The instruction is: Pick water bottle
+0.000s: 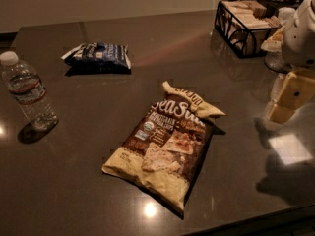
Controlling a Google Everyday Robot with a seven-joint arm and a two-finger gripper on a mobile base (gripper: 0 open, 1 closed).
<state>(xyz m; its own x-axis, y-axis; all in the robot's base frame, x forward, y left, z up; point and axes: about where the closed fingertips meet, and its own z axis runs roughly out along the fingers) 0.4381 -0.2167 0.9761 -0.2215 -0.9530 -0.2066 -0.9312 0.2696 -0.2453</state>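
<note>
The water bottle [27,90] stands upright at the left edge of the dark table [88,181]. It is clear and ribbed, with a white cap and a thin band with a red stripe. My gripper [288,100] hangs at the far right of the view, above the table's right side, below the white arm housing [302,31]. It is far from the bottle, with the whole table width between them, and nothing shows in its hold.
A large tan and brown chip bag [167,144] lies in the middle of the table. A dark blue snack bag [98,57] lies at the back left. A black wire basket [243,26] with packets stands at the back right, a clear cup [275,58] beside it.
</note>
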